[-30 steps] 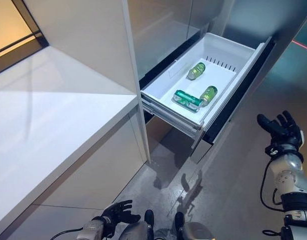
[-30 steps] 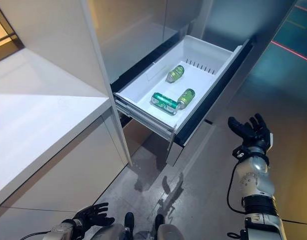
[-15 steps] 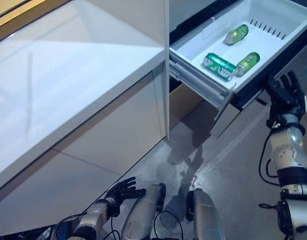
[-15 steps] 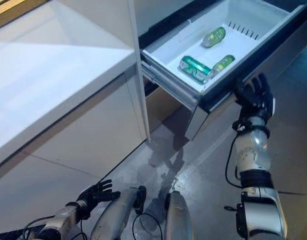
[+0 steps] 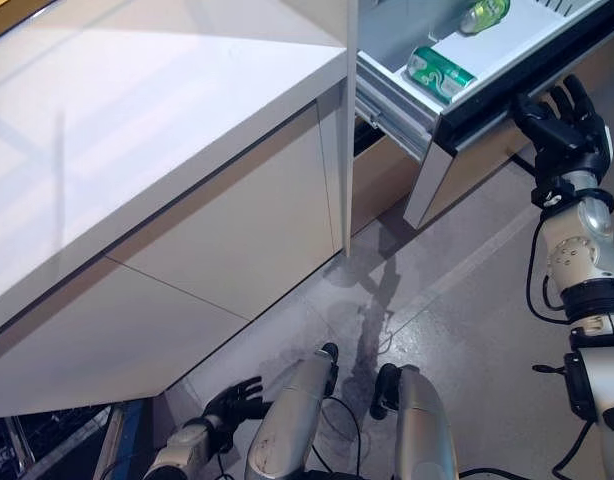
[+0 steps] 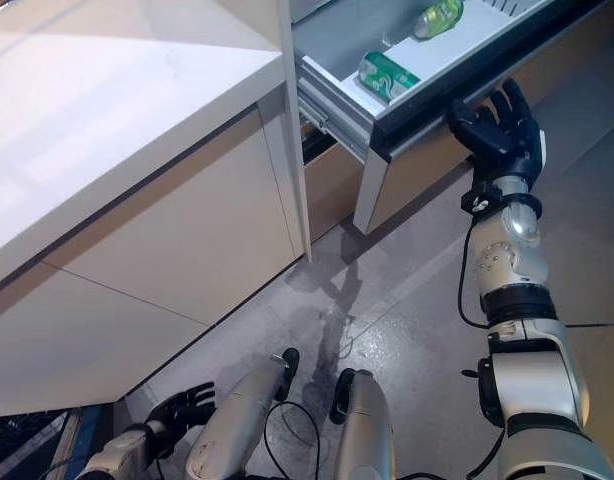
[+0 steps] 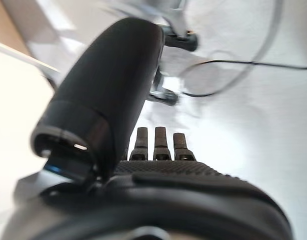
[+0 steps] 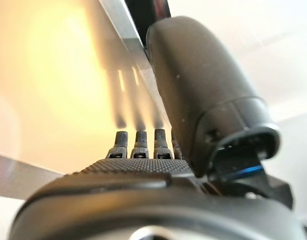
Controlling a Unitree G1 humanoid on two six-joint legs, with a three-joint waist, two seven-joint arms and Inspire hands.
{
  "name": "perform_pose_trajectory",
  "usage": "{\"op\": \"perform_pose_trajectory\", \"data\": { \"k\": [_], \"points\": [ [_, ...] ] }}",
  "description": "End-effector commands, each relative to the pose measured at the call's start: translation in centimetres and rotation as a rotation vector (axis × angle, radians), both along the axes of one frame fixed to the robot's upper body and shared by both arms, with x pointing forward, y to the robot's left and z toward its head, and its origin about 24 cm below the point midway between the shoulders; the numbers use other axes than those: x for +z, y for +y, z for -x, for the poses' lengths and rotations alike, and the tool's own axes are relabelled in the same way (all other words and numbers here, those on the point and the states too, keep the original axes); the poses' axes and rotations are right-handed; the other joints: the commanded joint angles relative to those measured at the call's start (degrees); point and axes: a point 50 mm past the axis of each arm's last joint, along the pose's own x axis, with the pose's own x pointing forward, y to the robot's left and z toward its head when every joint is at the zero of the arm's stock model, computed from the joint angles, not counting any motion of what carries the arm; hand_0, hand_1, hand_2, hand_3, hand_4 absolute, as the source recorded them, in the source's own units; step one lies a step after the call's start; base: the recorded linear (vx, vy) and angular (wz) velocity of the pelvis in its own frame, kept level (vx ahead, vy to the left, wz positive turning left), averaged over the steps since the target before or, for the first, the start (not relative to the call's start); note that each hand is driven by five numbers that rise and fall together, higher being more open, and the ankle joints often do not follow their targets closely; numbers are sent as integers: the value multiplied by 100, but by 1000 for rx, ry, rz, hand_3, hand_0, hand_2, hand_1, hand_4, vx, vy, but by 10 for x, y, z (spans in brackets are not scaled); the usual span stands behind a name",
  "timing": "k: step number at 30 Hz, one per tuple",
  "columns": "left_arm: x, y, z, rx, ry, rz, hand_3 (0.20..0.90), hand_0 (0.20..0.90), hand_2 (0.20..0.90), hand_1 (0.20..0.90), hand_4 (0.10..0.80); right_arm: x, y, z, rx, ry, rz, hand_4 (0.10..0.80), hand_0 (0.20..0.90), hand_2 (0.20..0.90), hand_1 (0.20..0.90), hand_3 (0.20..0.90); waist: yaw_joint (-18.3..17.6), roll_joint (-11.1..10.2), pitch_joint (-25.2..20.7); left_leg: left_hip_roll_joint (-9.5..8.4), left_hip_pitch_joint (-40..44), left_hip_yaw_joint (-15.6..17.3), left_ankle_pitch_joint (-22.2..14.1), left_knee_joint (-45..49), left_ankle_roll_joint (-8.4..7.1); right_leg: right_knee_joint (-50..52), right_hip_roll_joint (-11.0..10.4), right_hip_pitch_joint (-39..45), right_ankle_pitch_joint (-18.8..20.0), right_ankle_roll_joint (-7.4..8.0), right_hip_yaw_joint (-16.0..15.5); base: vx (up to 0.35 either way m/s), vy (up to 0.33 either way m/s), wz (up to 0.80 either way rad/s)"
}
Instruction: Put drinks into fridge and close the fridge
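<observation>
The white fridge drawer [image 5: 397, 95] stands pulled out at the upper right, with a dark front panel [image 5: 507, 85]. Two green cans show inside it: one lying near the front [image 5: 439, 72] and one further back at the picture's top edge [image 5: 484, 14]. My right hand [image 5: 562, 118] is raised with straight, spread fingers right at the drawer's dark front; its wrist view shows the fingers [image 8: 138, 145] close to a shiny panel. My left hand [image 5: 232, 405] hangs low by the floor, fingers relaxed and holding nothing.
A white counter [image 5: 137, 130] with beige cabinet fronts [image 5: 217, 270] fills the left side. A grey floor [image 5: 457, 300] lies below the drawer.
The camera has tilted down and shifted, so the drawer sits higher in the picture. My right hand has moved over to the drawer's front. One can is out of view now.
</observation>
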Motion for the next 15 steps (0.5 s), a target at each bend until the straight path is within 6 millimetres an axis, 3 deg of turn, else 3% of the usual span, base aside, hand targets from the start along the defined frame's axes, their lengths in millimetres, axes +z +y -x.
{"op": "perform_pose_trajectory", "data": {
  "k": [1, 6, 7, 15],
  "points": [
    [4, 22, 15, -68, 6, -77, 900, 900, 900, 900, 800, 89, 58, -3, 282, -275, 218, 800, 900, 900, 900, 900, 626, -174, -277, -158, 524, 155, -987, 315, 731, -111, 122, 550, 27, -83, 38, 133, 4, 23],
    [2, 25, 21, -85, 18, -88, 900, 900, 900, 900, 800, 94, 58, -6, 244, -255, 230, 800, 900, 900, 900, 900, 800, -185, -337, -158, 749, -24, -841, -74, 690, -452, 34, 851, 121, -5, -83, 48, 15, 24],
    [2, 26, 22, -89, 18, -90, 900, 900, 900, 900, 800, 95, 57, -6, 232, -253, 232, 800, 900, 900, 900, 900, 818, -173, -338, -137, 741, -17, -615, -230, 681, -615, 4, 874, 318, -40, -188, -49, 17, 17],
    [2, 30, 24, -110, 25, -115, 900, 900, 900, 900, 800, 94, 43, -7, 81, -227, 222, 800, 900, 900, 900, 900, 886, -219, -434, -75, 1057, -146, -393, -849, 617, -1313, 24, 1243, 581, 118, -266, 5, -19, 16]
  ]
}}
